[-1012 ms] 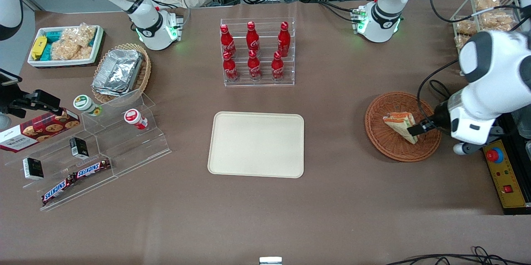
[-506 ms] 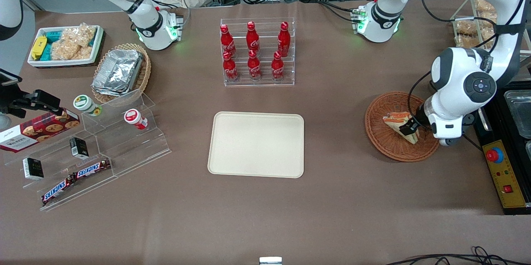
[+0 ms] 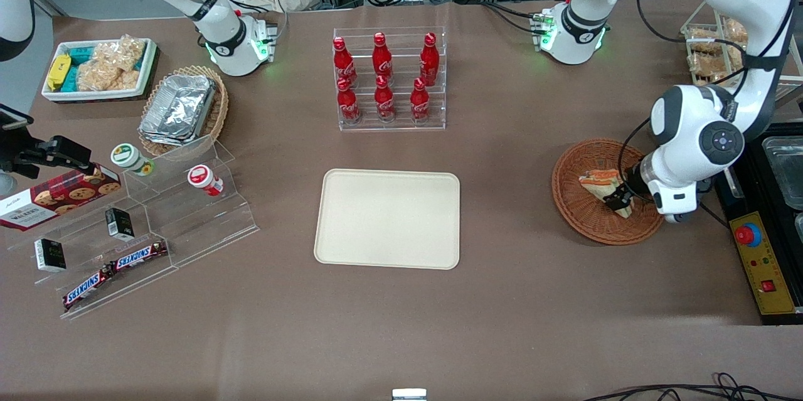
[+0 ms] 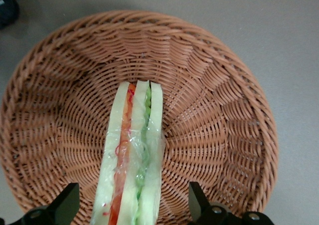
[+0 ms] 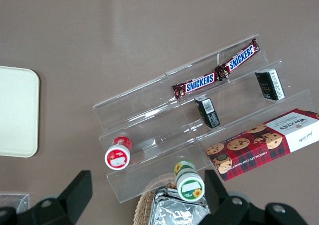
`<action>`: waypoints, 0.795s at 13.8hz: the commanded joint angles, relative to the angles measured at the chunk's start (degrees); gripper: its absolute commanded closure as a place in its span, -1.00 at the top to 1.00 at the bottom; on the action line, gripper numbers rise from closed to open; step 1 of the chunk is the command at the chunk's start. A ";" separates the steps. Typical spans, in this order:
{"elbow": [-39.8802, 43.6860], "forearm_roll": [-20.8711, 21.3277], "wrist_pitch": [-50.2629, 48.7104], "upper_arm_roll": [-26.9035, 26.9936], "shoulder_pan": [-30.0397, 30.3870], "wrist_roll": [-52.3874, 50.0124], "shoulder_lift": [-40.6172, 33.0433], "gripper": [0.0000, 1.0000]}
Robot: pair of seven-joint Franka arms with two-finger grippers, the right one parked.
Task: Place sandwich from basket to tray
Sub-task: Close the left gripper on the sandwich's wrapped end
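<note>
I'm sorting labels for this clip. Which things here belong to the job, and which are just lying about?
Job:
sandwich, in the basket
tray, bare
tool, open, straddling the sandwich

Lying about:
cola bottles
Snickers bars
cookie box
foil trays

The sandwich, a wedge of pale bread with red, orange and green filling, lies in the round reddish-brown wicker basket near the bench's edge at the working arm's end. The open pincer straddles it. The cream tray lies flat mid-bench, bare.
</note>
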 commanded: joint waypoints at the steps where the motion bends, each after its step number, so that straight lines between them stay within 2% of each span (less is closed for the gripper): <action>1: -1.23 1.22 2.35 0.12 0.32 -2.29 0.92 0.97; 2: -1.23 1.22 2.88 0.82 0.32 -2.29 1.62 0.82; 3: -1.06 1.22 2.98 1.00 0.32 -2.29 1.80 0.28; 4: -0.88 1.22 2.98 1.00 0.14 -2.29 1.72 -0.38; 5: -0.71 1.22 2.89 0.91 -0.12 -2.21 1.37 -0.82; 6: -0.53 1.22 2.98 0.91 -0.38 -2.81 1.28 -1.00; 8: -0.44 1.30 2.72 0.65 -0.47 -4.40 0.67 -1.00; 11: 0.17 1.74 -0.52 0.47 -1.70 -1.61 -3.37 -1.00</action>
